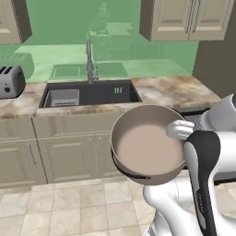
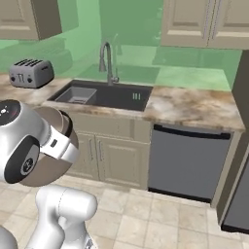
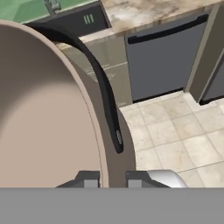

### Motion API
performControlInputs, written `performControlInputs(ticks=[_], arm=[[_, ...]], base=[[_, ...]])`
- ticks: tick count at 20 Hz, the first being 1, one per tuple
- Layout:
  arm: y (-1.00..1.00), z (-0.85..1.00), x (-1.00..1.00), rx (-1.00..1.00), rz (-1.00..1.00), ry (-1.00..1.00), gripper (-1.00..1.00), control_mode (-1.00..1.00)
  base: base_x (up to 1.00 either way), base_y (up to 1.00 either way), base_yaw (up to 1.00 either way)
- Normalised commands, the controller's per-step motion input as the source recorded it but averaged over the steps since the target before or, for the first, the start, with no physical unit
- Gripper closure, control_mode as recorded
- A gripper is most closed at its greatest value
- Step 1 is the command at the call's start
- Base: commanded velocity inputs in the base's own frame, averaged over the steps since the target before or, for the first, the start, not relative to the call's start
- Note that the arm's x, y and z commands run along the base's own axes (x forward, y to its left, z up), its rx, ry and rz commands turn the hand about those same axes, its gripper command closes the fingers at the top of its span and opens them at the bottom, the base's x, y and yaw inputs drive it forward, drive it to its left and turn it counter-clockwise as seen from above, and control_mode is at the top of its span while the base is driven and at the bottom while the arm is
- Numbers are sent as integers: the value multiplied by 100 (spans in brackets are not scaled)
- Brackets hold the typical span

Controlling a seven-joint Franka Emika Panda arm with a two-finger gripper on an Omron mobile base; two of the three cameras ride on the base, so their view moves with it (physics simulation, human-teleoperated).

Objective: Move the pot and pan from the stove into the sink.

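- We are carrying the pot (image 1: 147, 146): in the left base view it sits in the centre of the frame, lifted in the air in front of the lower cabinets, its beige inside facing up and toward the camera.
- Our gripper (image 3: 113, 180) is clamped on the pot's rim; in the hand view, at the bottom centre, one fingertip stands inside the wall and the other outside it, with one dark side handle (image 3: 105, 87) arching up just right of the wall.
- In the right base view the pot shows as a brown curve at centre left, mostly hidden behind our own arm.
- The sink (image 1: 99, 92) lies in the upper middle of the left base view, set into the table (image 1: 170, 90), with a grey rack insert (image 1: 61, 97) at its left end and the faucet (image 1: 90, 62) behind it. We see no pot or pan in the basin.
- The pot hangs below and right of the sink in that frame, out in front of the table edge and not yet over the basin.
- Our judgement of progress: the pot is off the stove and in transit; it has yet to be brought over the basin and set down.
- The pan's move remains entirely to be done, as far as we can judge.
- A toaster (image 1: 10, 81) stands on the table at far left.
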Motion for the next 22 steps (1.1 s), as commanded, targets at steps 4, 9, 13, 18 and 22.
performControlInputs(ticks=[4,9,13,18,22], arm=[[0,0,0,0,0,0,100,100],[0,0,0,0,0,0,100,100],[0,0,0,0,0,0,100,100],[0,0,0,0,0,0,100,100],[0,0,0,0,0,0,100,100]], base=[[84,0,-3],[90,0,-3],[89,0,-3],[82,2,-3],[77,4,-2]])
